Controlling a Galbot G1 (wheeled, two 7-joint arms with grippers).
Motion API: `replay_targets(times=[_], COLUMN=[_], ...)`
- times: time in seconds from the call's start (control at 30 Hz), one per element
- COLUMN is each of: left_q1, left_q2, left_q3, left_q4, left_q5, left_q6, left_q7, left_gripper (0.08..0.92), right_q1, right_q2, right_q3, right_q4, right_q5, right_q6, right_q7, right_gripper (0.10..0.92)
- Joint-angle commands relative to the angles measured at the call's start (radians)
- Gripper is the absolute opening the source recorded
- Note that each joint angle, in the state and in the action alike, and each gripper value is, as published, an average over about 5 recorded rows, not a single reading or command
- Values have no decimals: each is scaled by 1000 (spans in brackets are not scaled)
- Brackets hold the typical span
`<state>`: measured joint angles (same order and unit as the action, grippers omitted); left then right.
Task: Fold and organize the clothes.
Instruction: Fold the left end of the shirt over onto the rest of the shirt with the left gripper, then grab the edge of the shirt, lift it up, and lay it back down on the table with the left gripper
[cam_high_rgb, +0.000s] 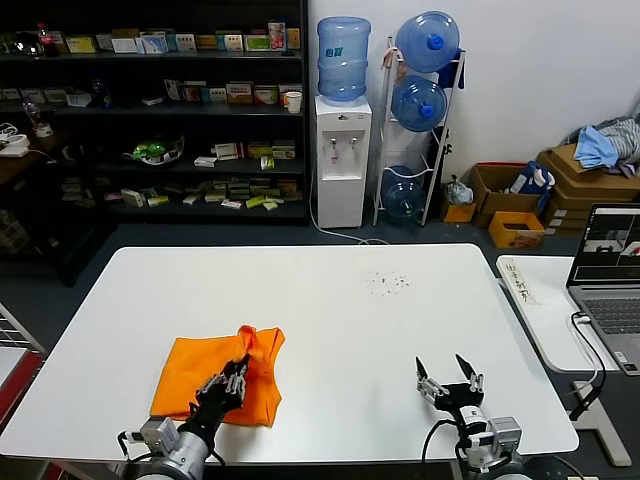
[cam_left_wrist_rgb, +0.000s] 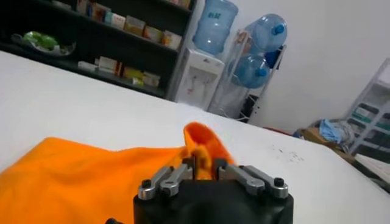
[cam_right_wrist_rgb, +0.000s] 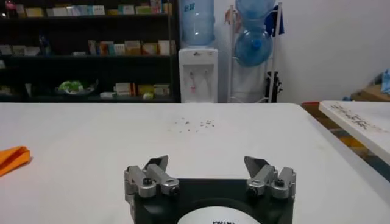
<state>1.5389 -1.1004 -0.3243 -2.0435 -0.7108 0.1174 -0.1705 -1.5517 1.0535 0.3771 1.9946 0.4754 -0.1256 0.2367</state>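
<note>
Seen from the robot's head, a broad white rectangular worktop (cam_high_rgb: 330, 300) fills the middle of the room. A bright orange soft-fabric T-shirt (cam_high_rgb: 190, 375) lies on it at about seven o'clock, near the front edge, partly folded, with a raised ridge of cloth along its side nearest the worktop's centre. The left pincer (cam_high_rgb: 236, 376), black with metal fingers, rests on that ridge, its fingers drawn close together on a pinch of the orange fabric. The right pincer (cam_high_rgb: 450, 379) stands at about five o'clock over bare worktop, well apart from the shirt, its two pointed fingers spread wide with nothing between them. Beyond the worktop, at twelve o'clock, stand a white water dispenser with a blue bottle on top (cam_high_rgb: 343, 130), a dark shelving unit stacked with small boxes (cam_high_rgb: 150, 110) at ten o'clock, and an open grey laptop (cam_high_rgb: 612, 270) on a side table at three o'clock.

From the left wrist, the left pincer (cam_left_wrist_rgb: 204, 167) has its metal fingers nearly closed on a lifted fold of the orange T-shirt (cam_left_wrist_rgb: 73, 173), which spreads across the worktop (cam_left_wrist_rgb: 73, 103) beneath it.

From the right wrist, the right pincer (cam_right_wrist_rgb: 207, 164) is wide open and holds nothing; the white worktop (cam_right_wrist_rgb: 201, 143) lies bare ahead, with only a corner of the orange T-shirt (cam_right_wrist_rgb: 13, 158) showing at the picture's edge.
</note>
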Motion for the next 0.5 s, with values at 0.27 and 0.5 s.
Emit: replay_targets(times=[0.27,0.5], left_q1=[85,71], left_q2=[69,192], left_q3=[-182,-369], left_q4=[-17,248], left_q5=[-72,-3], left_q6=[2,-143], left_q7=[49,194], left_gripper=[567,768], right_q1=[9,14], right_q2=[-3,-6], right_q3=[-2,-5], right_q4=[-6,-7], right_q5=[6,9], right_q6=[1,3], right_q7=[-4,-7], right_gripper=[823,823])
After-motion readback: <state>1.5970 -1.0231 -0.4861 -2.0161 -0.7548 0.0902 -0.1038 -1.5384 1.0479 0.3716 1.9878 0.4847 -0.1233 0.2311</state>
